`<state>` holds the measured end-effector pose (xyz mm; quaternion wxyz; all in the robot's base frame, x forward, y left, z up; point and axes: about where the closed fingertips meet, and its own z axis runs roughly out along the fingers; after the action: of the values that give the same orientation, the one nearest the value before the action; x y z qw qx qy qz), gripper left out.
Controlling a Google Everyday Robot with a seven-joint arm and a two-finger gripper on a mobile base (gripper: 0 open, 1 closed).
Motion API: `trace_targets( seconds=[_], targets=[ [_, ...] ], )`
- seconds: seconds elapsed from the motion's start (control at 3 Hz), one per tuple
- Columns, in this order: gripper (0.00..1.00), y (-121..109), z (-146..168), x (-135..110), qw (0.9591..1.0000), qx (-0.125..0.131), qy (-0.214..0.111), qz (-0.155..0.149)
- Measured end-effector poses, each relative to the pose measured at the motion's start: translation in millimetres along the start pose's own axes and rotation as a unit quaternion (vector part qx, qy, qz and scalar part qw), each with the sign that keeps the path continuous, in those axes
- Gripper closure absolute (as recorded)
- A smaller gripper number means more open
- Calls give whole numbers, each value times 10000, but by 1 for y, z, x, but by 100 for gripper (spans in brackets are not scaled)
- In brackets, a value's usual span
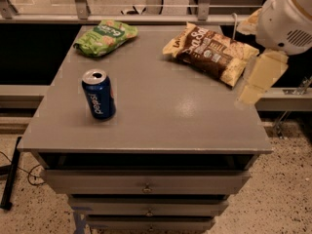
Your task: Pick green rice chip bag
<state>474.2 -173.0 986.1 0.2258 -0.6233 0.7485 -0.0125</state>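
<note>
Now: reach begun.
Green rice chip bag [105, 37]: back left corner of table [161, 126].
Gripper [256, 82]: right edge, far off; open.
Next: cross over, lower onto brown bag.

The green rice chip bag [106, 37] is bright green with a dark green label and white lettering. The chip bag [210, 53] is brown and yellow, the can [99, 94] blue, and the surface [161, 116] grey. The pale cream claw [258, 79] is at the surface's right edge.

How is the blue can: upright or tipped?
Upright: the blue can has its top up. The pincer hangs by the table, right side.
</note>
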Motion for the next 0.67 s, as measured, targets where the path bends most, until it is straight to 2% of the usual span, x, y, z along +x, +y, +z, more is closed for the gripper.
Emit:
trace_targets(
  seconds=[0.33, 0.67],
  targets=[
    [0, -40, 32, -61, 9954, 253, -811, -451],
    [0, -86, 71, -116, 9835, 504, -1535, -812]
  ],
)
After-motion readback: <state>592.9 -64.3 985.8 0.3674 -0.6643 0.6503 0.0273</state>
